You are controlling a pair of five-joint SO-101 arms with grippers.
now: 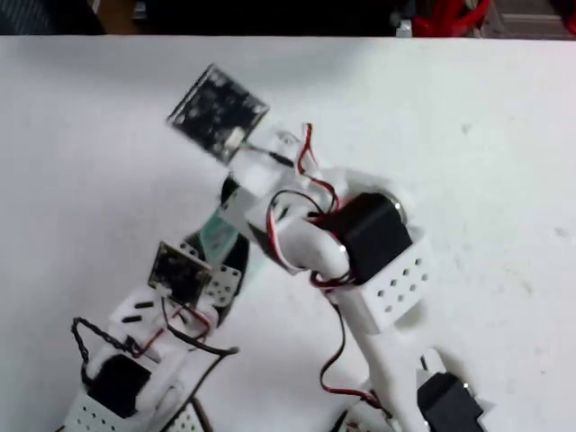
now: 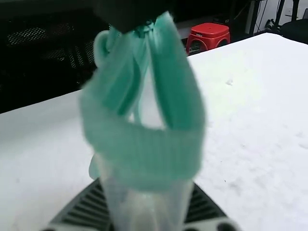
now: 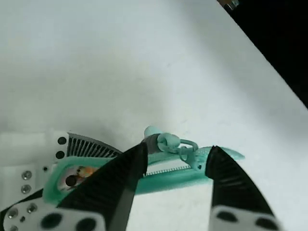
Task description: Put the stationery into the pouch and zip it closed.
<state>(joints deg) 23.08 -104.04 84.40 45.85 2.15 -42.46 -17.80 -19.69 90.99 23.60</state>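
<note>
The right claw [image 3: 178, 149] hangs spread, 2 tips straddling the zipper pull [image 3: 168, 141]; the left claw [image 2: 144, 216] clamps the pouch [image 2: 144, 159] (stationery [image 3: 79, 172] inside). Pinch the pull squarely, then draw along the teeth [image 3: 163, 169].

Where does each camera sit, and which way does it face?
High view: fixed above the white table, looking down on both arms and the teal-trimmed clear pouch.
Left wrist view: on the left arm, facing the pouch held in the left gripper.
Right wrist view: on the right arm, facing the teal zipper pull past the open right gripper.
All three share the pouch.
</note>
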